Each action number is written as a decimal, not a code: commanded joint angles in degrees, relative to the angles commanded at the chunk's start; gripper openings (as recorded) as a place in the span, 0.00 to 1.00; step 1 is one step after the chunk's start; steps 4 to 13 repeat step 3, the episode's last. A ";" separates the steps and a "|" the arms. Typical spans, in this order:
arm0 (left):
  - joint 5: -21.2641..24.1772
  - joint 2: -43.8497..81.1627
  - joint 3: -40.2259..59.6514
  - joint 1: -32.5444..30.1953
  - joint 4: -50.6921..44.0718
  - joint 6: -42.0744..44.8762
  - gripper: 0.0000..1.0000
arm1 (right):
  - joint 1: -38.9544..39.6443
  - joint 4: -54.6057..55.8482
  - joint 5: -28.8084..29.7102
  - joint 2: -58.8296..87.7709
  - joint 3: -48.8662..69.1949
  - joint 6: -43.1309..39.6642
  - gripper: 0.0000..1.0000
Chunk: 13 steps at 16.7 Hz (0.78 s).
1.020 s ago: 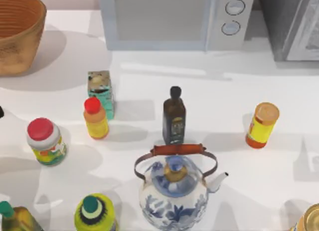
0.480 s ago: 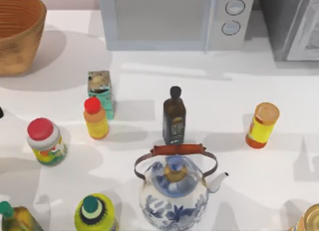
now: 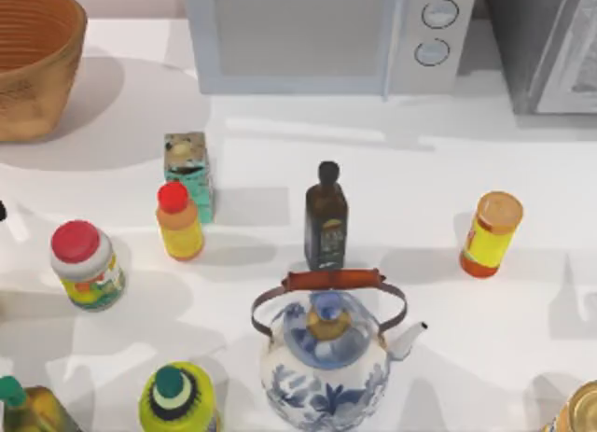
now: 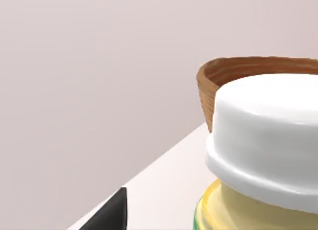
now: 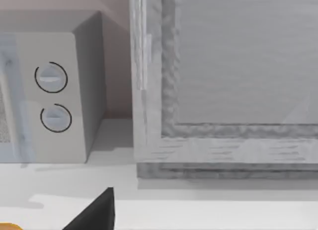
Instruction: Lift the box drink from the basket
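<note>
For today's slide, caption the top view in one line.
Cluttered tabletop: wicker basket at far left, box drink outside it, teapot in front, microwave behind.

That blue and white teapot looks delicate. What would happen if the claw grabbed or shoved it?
The teapot looks like glazed ceramic, so it is probably slippery, heavy for its size and apt to chip if knocked. Its wide round body should resist tipping when pushed. The hoop handle over the lid seems the likeliest place to grip, though the pot might swing beneath it.

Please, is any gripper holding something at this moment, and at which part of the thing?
It cannot be told. The teal box drink stands free on the white table, outside the woven wicker basket.
</note>
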 joint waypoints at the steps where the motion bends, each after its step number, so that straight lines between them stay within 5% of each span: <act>1: 0.00 0.00 0.00 0.00 0.00 0.00 1.00 | 0.00 0.00 0.00 0.00 0.00 0.00 1.00; 13: 0.00 0.00 0.00 0.00 0.00 0.00 1.00 | 0.00 0.00 0.00 0.00 0.00 0.00 1.00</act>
